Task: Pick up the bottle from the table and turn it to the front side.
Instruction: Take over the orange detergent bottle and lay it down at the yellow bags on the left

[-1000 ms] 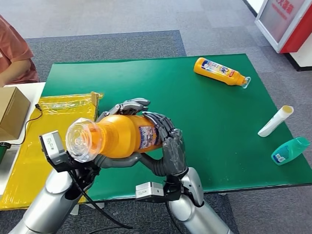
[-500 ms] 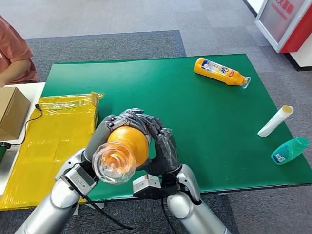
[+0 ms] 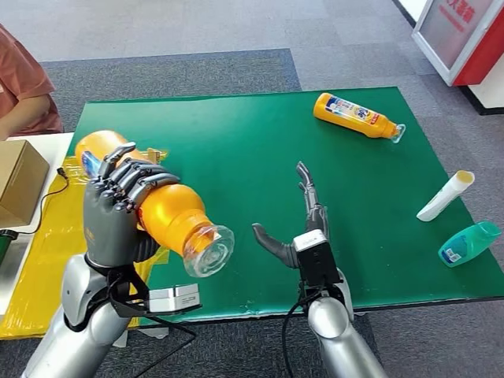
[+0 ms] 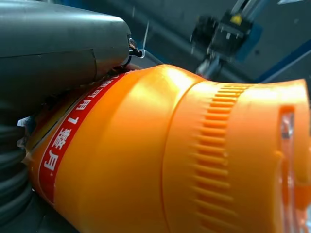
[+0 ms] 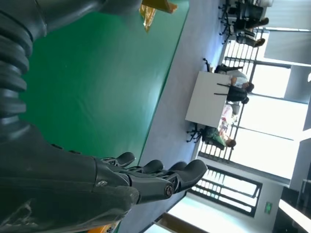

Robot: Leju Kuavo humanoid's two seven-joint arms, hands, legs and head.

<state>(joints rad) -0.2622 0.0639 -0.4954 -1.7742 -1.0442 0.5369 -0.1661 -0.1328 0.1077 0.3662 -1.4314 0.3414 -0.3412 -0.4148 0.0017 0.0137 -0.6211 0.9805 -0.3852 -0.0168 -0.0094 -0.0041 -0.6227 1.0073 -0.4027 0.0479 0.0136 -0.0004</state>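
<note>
Head view: bottle within left hand

bare green mat ahead; bottles far right

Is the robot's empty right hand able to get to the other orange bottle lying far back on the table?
Probably yes. The right hand is open and holds nothing, and only bare green table lies between it and the lying orange bottle. The bottle is far back, so the arm would need a long stretch.

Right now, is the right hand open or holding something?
Open: the right hand has fingers spread, nothing held; the left hand grips the orange bottle.
</note>
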